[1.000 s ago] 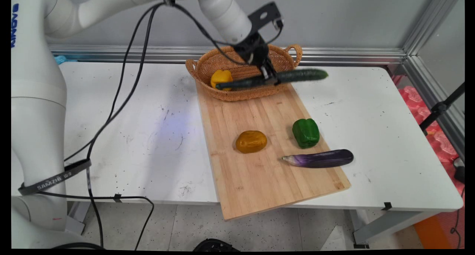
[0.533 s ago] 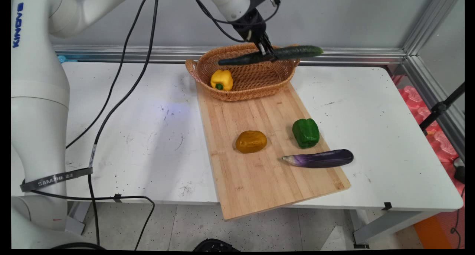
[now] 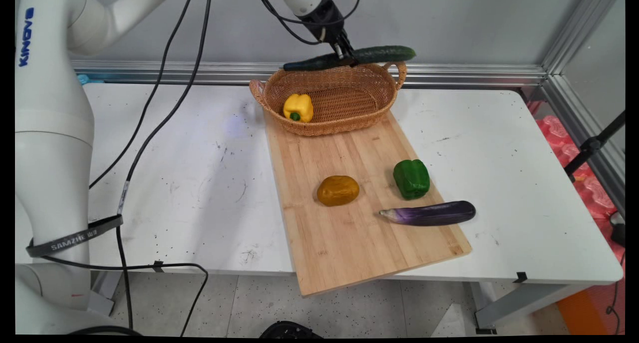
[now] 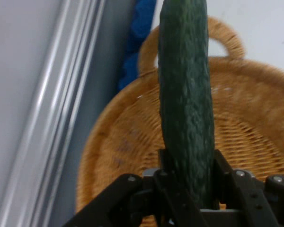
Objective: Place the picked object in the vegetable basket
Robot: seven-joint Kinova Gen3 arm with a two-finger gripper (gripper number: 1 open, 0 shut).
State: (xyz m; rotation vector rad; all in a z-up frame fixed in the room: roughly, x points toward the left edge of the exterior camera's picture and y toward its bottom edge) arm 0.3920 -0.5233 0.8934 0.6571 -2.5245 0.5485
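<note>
My gripper (image 3: 346, 59) is shut on a long dark green cucumber (image 3: 349, 58), held roughly level in the air above the far rim of a wicker basket (image 3: 349, 121). In the hand view the cucumber (image 4: 185, 94) runs up the picture from between the fingers (image 4: 221, 165) of the gripper (image 4: 189, 177), with the basket (image 4: 132, 151) below it. A yellow bell pepper (image 3: 298, 107) lies inside the basket at its left.
The basket stands on the far end of a wooden cutting board (image 3: 349, 243). On the board lie a brown potato (image 3: 338, 190), a green bell pepper (image 3: 411, 178) and a purple eggplant (image 3: 429, 213). Black cables (image 3: 164, 103) hang at the left.
The gripper has moved back with the cucumber, from over the basket's middle to above its far rim, and drifted slightly left. Nothing on the board moved.
</note>
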